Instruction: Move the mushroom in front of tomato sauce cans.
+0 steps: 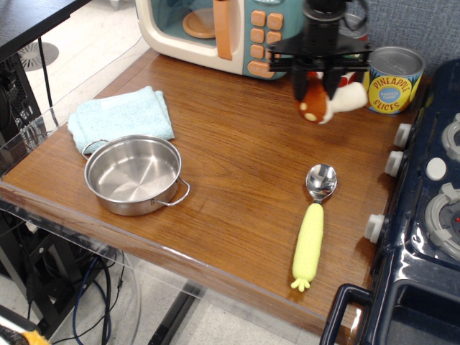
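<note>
My gripper (317, 85) is shut on the mushroom (327, 103), a small plush with a brown cream-dotted cap and a white stem. It hangs tilted, cap down to the left and stem to the right, above the wooden counter. The gripper and arm stand right in front of the tomato sauce can (353, 23), which is almost wholly hidden behind them. Only bits of its silver top and red label show.
A yellow-and-blue pineapple slices can (392, 80) stands right of the gripper. A toy microwave (223, 29) is at the back. A spoon with a yellow handle (313, 226), a steel pot (134, 175), a teal cloth (121, 118) and a toy stove (424, 215) are also in view.
</note>
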You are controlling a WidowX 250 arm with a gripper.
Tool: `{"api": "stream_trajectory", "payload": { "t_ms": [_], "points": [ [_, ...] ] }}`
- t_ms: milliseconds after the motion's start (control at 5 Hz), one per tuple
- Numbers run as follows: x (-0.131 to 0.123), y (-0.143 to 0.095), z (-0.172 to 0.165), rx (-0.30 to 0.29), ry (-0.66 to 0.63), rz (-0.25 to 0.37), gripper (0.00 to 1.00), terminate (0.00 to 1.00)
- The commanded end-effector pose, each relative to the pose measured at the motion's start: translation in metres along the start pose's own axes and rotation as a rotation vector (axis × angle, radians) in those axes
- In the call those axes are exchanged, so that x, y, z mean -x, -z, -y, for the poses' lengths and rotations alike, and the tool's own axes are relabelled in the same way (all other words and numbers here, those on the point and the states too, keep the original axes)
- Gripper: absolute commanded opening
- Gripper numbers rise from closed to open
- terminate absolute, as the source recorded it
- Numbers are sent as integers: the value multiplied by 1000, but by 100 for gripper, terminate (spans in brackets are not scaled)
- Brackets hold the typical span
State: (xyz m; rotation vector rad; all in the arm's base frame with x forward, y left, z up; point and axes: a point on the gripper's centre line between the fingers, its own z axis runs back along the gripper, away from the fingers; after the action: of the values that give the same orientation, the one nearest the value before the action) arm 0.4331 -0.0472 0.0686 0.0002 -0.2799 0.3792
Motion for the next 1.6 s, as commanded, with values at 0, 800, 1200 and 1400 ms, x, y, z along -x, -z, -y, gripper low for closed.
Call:
{"api": "stream_trajectory", "payload": {
  "t_ms": [0, 800, 1200, 1400],
  "points": [
    [-3, 3, 22, 47, 48, 5, 0, 0],
    [-5, -29, 16, 39, -1, -16, 100, 0],
    [-5, -79, -5, 83, -29, 74, 100, 0],
    [-5, -79, -5, 83, -29, 74, 100, 0]
  ]
}}
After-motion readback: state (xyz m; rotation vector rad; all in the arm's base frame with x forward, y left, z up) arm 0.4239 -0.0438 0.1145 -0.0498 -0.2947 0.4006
